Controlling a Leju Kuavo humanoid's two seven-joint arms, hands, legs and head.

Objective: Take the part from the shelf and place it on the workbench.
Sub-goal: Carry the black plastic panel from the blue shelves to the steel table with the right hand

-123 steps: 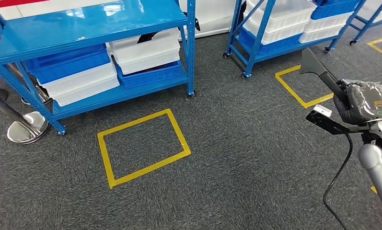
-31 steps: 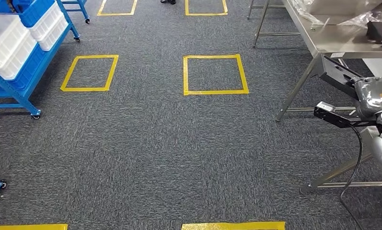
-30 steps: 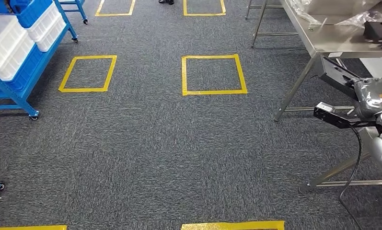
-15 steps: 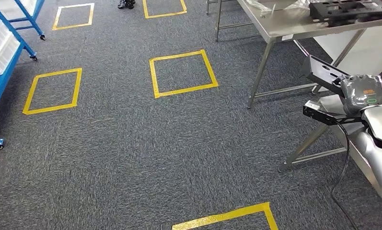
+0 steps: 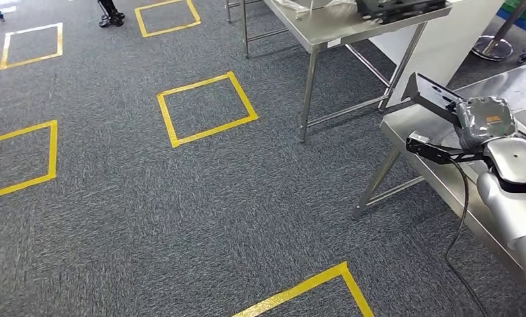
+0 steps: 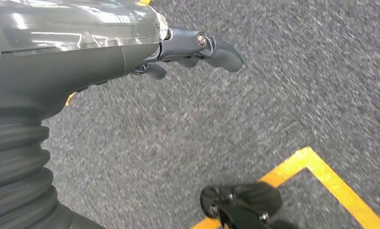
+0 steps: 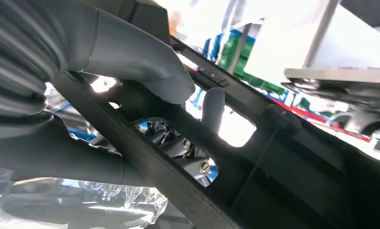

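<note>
The right hand [image 5: 484, 122] is grasping the black part [image 5: 431, 98], a flat frame with openings; in the right wrist view the thick thumb [image 7: 130, 57] is pressing on one face of the part [image 7: 254, 157] and the darker fingers [image 7: 212, 107] are reaching through an opening from the other side. In the head view the part is sticking out beyond the fingers, above the near edge of a steel workbench [image 5: 431, 168], and I cannot tell if it is touching it. The left hand [image 6: 107, 52] is hanging over the grey carpet [image 6: 273, 95], its fingers [image 6: 216, 47] slightly bent and holding nothing.
</note>
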